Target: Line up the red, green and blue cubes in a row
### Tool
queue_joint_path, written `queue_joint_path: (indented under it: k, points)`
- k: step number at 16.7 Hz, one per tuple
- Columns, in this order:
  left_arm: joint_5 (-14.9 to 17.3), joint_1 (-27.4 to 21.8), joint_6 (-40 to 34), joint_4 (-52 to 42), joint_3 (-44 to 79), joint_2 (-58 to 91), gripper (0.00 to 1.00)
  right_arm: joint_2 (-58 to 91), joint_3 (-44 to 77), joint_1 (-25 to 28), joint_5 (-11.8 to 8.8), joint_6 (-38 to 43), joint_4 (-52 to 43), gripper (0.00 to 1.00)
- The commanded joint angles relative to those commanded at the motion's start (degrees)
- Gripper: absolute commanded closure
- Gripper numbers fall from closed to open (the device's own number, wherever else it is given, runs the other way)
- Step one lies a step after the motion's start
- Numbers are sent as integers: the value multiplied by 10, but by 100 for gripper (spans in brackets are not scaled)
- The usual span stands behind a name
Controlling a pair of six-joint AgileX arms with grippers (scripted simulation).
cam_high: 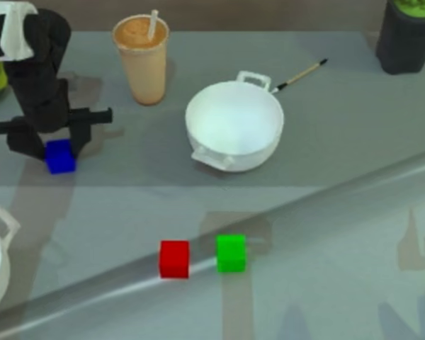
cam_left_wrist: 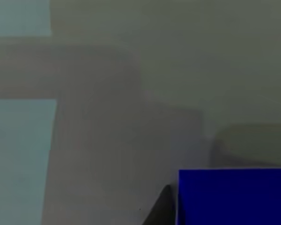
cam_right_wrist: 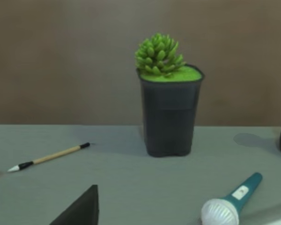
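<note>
- The left pincer [cam_high: 57, 145] is low over the left side of the table [cam_high: 340, 142], right at the blue cube [cam_high: 60, 156].
- In the top view its dark fingers stand on either side of the blue cube; whether they press it or only flank it, I cannot tell.
- The left wrist view shows the blue cube [cam_left_wrist: 234, 197] very close, with a dark finger [cam_left_wrist: 161, 208] just beside one face.
- The red cube [cam_high: 174, 258] and the green cube [cam_high: 231, 253] sit near each other in the front middle of the table, side by side with a small gap, red to the left of green.
- The blue cube lies well apart from those two, farther back and to the left.
- A white pot [cam_high: 234, 127] stands mid-table, a cup with a straw [cam_high: 142, 60] behind it to the left, and a thin brush [cam_high: 301, 74] to its right.
- The right arm is not seen from above; its wrist view shows a potted succulent [cam_right_wrist: 170, 110], the brush [cam_right_wrist: 49, 157] and a teal-handled microphone [cam_right_wrist: 232, 201]. Only a dark tip of the right pincer [cam_right_wrist: 79, 211] shows, so how far it is open cannot be told.
</note>
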Motion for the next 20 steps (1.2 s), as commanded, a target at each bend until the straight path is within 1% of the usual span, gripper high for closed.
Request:
queue_joint_path:
  k: [1,2,9,11,13,17,20]
  points:
    - [0,0,0,0,0,0,98,0,0,0,0,0,0,0]
    - [0,0,0,0,0,0,100,0,0,0,0,0,0,0]
    - [0,0,0,0,0,0,100,0,0,0,0,0,0,0]
    - [-4,-1,3,-9,7,-21,100,0,0,0,0,0,0,0]
    - [-3,0,4,-31,26,-26,100,0,0,0,0,0,0,0]
    - [-4,7,3,-119,82,-50,100,0,0,0,0,0,0,0]
    - [-5,10,2,-140,98,-61,100,0,0,0,0,0,0,0]
